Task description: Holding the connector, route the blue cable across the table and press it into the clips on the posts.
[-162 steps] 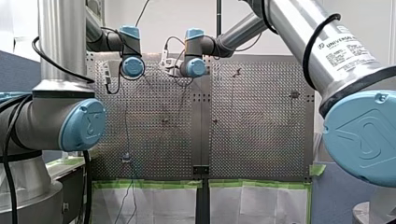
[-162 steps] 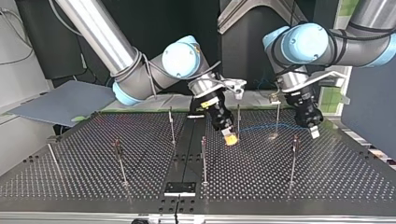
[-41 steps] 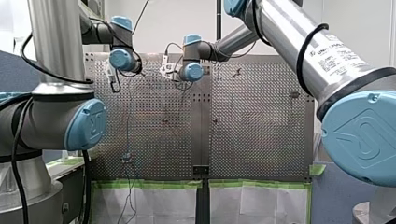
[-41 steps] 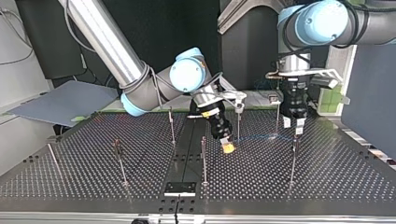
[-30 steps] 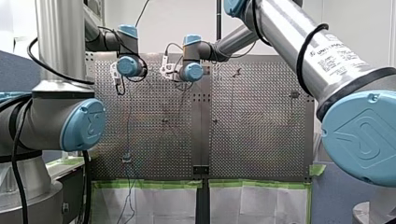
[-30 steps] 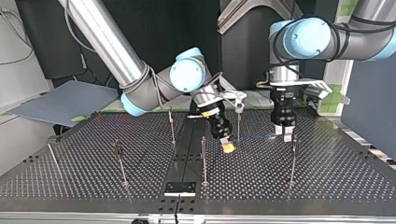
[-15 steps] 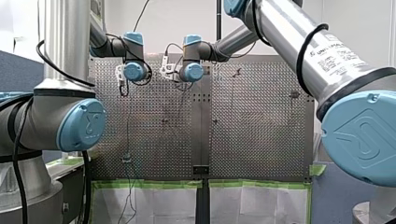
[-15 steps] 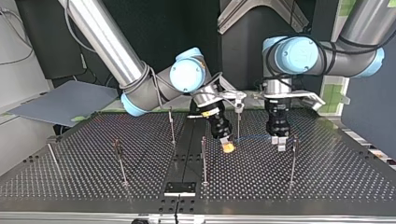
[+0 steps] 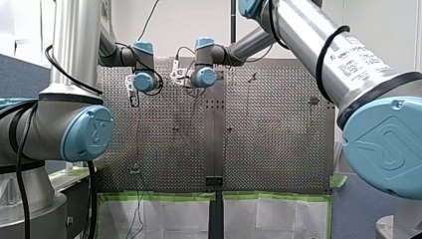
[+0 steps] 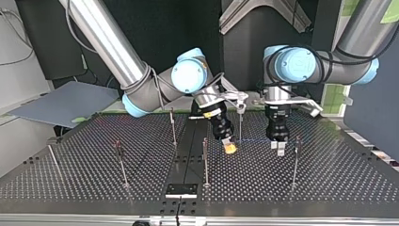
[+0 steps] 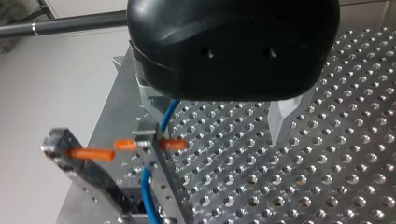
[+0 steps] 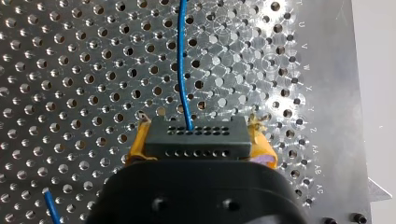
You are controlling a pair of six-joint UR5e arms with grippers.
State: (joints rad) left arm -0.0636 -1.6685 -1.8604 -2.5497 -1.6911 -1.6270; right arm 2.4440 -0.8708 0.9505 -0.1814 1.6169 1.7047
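The perforated worktop point(image 10: 94, 188) is crossed by the blue cable over only a small part, so the task is judged to be at an early stage. Of the thin posts point(image 10: 121, 165) standing on it, those in the top view's left half are seen bare, and no cable is led to them. That stretch of the routing is left to be done.

The right pincer point(image 10: 229, 147) is held low over the worktop near the middle. It is closed on the black connector point(image 12: 194, 136), which is clamped between its yellow pads point(image 12: 136, 142). The holding part of the task is thus in place.

The left pincer point(image 10: 277, 147) hangs to the top view's right of it, near a post. Its metal fingers point(image 11: 280, 119) are spread wide, and nothing is gripped between them.

From the connector the blue cable point(image 12: 181, 60) is run away over the holes. In the left wrist view it is seen passing close by one finger and meeting a clip point(image 11: 148, 140) fitted with orange pins point(image 11: 91, 153), just ahead of that pincer. Whether it is pressed fully home there cannot be told. Between the two prongs of that clip the cable is seen running down.
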